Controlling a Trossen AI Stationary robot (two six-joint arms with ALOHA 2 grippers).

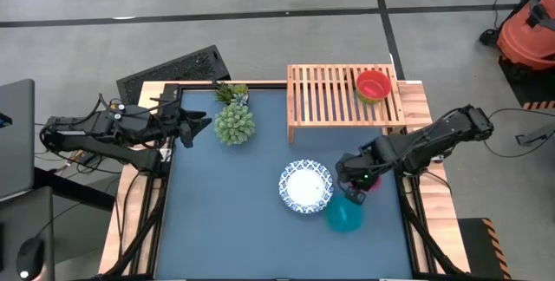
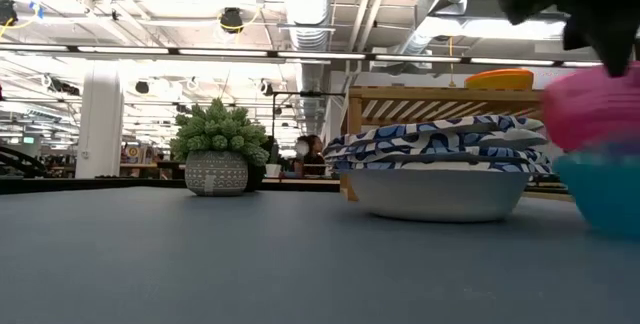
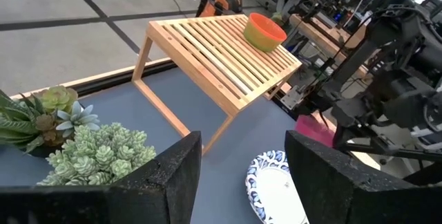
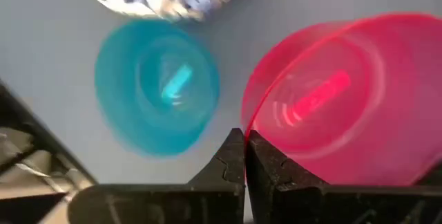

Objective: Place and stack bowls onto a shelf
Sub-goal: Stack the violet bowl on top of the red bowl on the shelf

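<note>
My right pincer (image 4: 245,156) pinches the pink-red bowl (image 4: 331,110) by its rim, held just above the teal bowl (image 1: 344,215), so it can go to the shelf (image 1: 325,99), left pincer (image 3: 242,175) idle, half open.

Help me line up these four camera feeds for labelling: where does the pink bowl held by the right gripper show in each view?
High view: pink bowl mostly hidden under the right gripper, right of the white bowls.
Low view: far right, above the teal bowl.
Left wrist view: a pink sliver under the far arm.
Right wrist view: right half, rim pinched.
Shared landmark: the blue-rimmed white bowls.
</note>
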